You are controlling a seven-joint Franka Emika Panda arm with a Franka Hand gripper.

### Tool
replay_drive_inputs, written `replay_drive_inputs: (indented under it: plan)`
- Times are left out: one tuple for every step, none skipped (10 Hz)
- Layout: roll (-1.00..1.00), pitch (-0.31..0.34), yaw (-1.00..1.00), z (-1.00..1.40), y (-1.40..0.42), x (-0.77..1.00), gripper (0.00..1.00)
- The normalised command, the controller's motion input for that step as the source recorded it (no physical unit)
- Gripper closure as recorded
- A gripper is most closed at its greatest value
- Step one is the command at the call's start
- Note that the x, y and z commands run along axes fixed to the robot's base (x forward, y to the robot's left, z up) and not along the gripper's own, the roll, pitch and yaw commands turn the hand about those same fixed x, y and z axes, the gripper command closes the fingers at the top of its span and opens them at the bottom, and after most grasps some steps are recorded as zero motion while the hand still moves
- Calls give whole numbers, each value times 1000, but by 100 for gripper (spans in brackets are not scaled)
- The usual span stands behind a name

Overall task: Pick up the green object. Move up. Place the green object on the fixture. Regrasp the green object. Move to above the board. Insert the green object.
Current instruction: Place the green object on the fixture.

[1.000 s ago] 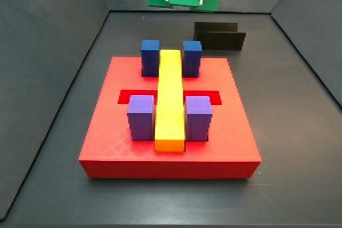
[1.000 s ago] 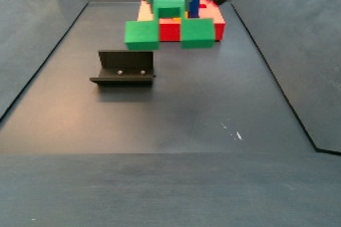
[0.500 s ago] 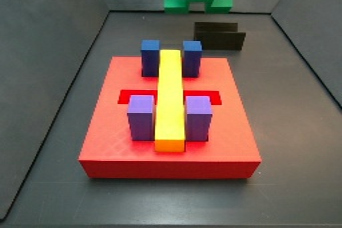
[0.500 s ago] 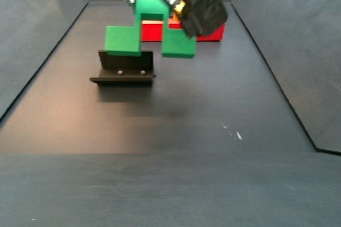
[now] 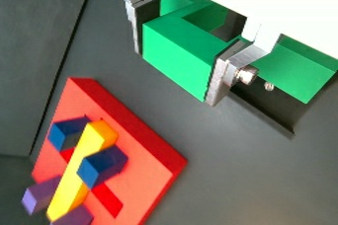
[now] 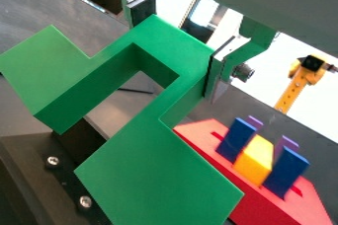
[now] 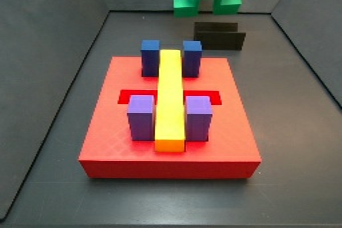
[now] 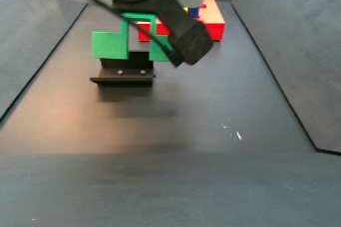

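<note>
The end effector (image 5: 185,51), clamped on the green object (image 5: 199,49), hangs just above the fixture (image 8: 123,74); releasing off-centre could topple it onto the floor

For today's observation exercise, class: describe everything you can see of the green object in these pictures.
The green object is a bright green, smooth, plastic-looking blocky arch: two cube-like legs joined by a middle cube, with a square notch between them. The gripper is shut on its middle part, silver fingers pressing either side. It hangs directly over the fixture, far from the board; whether it touches the fixture cannot be told. In a side view the arm hides part of it.
</note>
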Motion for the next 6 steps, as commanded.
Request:
replay_drive_inputs:
  plan:
    - [397, 309, 0, -186, -309, 680, 100]
    - [577, 334, 0, -140, -377, 603, 100]
    - [714, 417, 0, -160, -337, 591, 100]
    - [617, 263, 17, -317, -337, 386, 100]
    - [326, 189, 154, -246, -11, 151, 100]
    - [200, 126, 26, -209, 0, 126, 100]
